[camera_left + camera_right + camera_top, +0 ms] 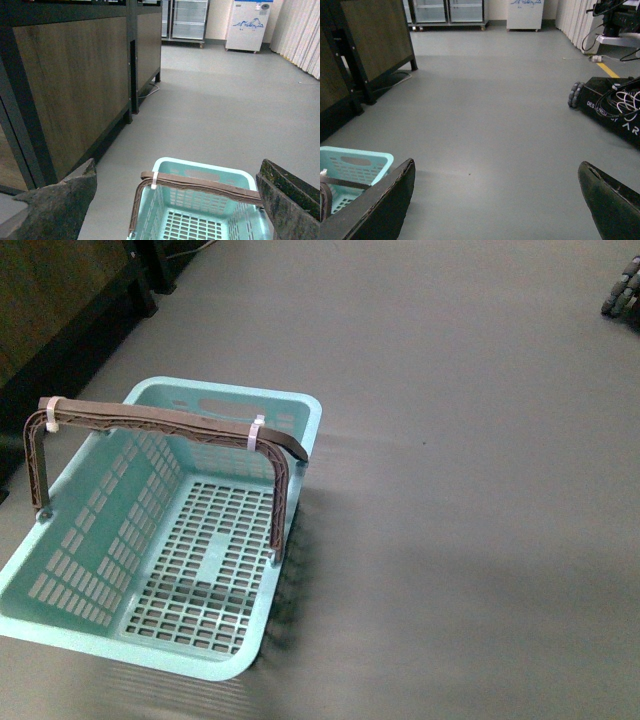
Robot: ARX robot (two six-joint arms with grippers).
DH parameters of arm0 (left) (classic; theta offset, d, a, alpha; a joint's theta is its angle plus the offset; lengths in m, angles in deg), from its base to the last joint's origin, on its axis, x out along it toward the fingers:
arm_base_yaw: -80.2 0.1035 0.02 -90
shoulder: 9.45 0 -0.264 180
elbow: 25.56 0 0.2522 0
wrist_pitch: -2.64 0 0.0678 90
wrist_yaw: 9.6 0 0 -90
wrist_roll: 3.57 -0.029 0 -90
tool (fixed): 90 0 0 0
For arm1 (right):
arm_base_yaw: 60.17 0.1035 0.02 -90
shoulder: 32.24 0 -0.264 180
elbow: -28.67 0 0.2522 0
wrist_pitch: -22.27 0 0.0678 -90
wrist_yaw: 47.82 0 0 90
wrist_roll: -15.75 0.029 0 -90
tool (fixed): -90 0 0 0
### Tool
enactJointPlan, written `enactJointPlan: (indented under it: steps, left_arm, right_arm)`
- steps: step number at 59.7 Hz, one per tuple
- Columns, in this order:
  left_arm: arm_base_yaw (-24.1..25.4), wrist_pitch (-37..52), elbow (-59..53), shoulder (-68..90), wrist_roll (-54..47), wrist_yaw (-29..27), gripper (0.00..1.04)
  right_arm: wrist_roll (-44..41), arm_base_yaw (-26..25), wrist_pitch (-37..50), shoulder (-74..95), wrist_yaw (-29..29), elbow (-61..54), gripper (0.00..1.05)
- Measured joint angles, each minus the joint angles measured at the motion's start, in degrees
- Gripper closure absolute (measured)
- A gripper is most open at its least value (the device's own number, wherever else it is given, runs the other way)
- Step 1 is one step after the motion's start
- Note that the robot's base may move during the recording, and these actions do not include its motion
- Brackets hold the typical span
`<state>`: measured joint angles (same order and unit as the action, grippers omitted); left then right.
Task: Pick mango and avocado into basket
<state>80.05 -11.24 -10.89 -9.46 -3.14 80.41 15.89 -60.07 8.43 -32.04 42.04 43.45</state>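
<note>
The light teal basket (pixel 160 540) stands on the grey floor at the left of the front view, empty, its brown handle (pixel 170 425) upright and tied with white zip-ties. It also shows in the left wrist view, basket (pixel 200 205), below and between the spread fingers of my open left gripper (pixel 177 200). My right gripper (pixel 497 200) is open too, over bare floor, with the basket (pixel 350 172) off to one side. The mango and the avocado are out of view.
Dark wooden cabinets (pixel 75 85) on black frames stand beside the basket. A black wheeled robot base (pixel 615 110) with cables sits further off. White fridges (pixel 247 22) line the far wall.
</note>
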Motion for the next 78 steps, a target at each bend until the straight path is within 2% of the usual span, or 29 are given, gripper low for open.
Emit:
enactJointPlan:
  steps: [28, 29, 31, 32, 33, 38, 45, 52, 57, 66, 78]
  left_arm:
    - [0.0, 0.0, 0.0, 0.0, 0.0, 0.0, 0.08]
    - [0.2, -0.3, 0.0, 0.2, 0.7, 0.7, 0.08]
    - [1.6, -6.3, 2.4, 3.6, 6.0, 8.1, 0.08]
    - [1.6, -8.4, 4.1, 7.5, 11.8, 11.7, 0.08]
    - [1.3, -8.1, 4.9, 10.2, 15.5, 13.7, 0.08]
    - [0.3, 1.6, 8.9, 24.1, 34.4, 16.0, 0.08]
    - [1.3, 15.1, 12.7, 39.1, 52.0, 15.8, 0.08]
    - [0.9, 33.7, 16.6, 65.9, 67.5, 12.1, 0.08]
    - [-1.3, 43.3, 20.8, 84.4, 73.7, 8.1, 0.08]
    - [-6.9, 48.2, 29.5, 106.2, 80.2, 3.7, 0.08]
    - [-9.6, 48.1, 37.4, 117.0, 81.9, 2.2, 0.08]
  right_arm:
    - [0.0, 0.0, 0.0, 0.0, 0.0, 0.0, 0.09]
    - [0.0, 0.0, 0.0, 0.0, 0.0, 0.0, 0.09]
    - [0.0, 0.0, 0.0, 0.0, 0.0, 0.0, 0.09]
    - [0.0, 0.0, 0.0, 0.0, 0.0, 0.0, 0.09]
    - [0.0, 0.0, 0.0, 0.0, 0.0, 0.0, 0.09]
    - [0.0, 0.0, 0.0, 0.0, 0.0, 0.0, 0.09]
    - [0.0, 0.0, 0.0, 0.0, 0.0, 0.0, 0.09]
    - [0.0, 0.0, 0.0, 0.0, 0.0, 0.0, 0.09]
    - [0.0, 0.0, 0.0, 0.0, 0.0, 0.0, 0.09]
    - [0.0, 0.0, 0.0, 0.0, 0.0, 0.0, 0.09]
    - [0.0, 0.0, 0.0, 0.0, 0.0, 0.0, 0.09]
